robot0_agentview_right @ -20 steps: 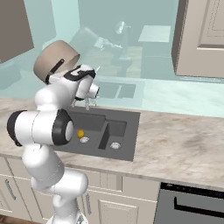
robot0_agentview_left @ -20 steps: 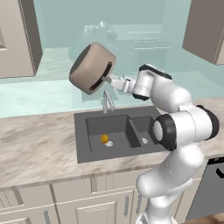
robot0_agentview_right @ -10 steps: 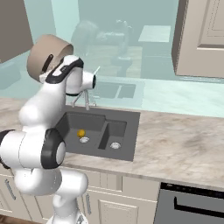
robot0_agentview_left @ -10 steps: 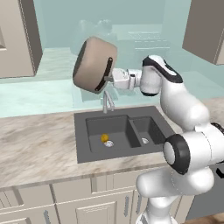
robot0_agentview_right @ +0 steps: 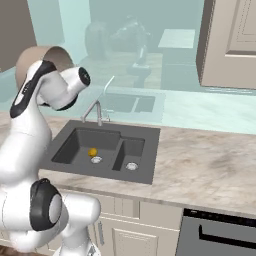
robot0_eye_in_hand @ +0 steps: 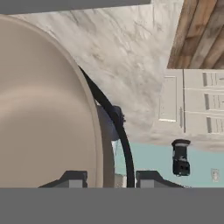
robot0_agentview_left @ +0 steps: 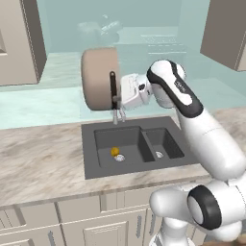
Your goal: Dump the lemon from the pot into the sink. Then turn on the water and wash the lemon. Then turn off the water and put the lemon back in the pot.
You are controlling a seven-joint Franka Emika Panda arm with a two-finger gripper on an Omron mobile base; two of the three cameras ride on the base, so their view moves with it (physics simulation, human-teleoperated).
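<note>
The arm reaches up and back over the sink (robot0_agentview_left: 96, 166), its forearm rising steeply toward the wrist. The claw (robot0_agentview_left: 116, 91) is clamped narrowly on the dark handle of the pot (robot0_agentview_left: 98, 79), held high near the faucet (robot0_agentview_left: 116, 115). The pot is tipped on its side, its axis horizontal and its bottom facing away from the arm. The lemon (robot0_agentview_left: 115, 151) lies in the larger basin, just beside the drain (robot0_agentview_left: 120, 157).

Rendered kitchen, marble counter (robot0_agentview_left: 43, 158), double sink (robot0_agentview_left: 134, 144) (faucet (robot0_agentview_right: 95, 111) behind), panelled cabinets (robot0_agentview_left: 96, 226)
</note>
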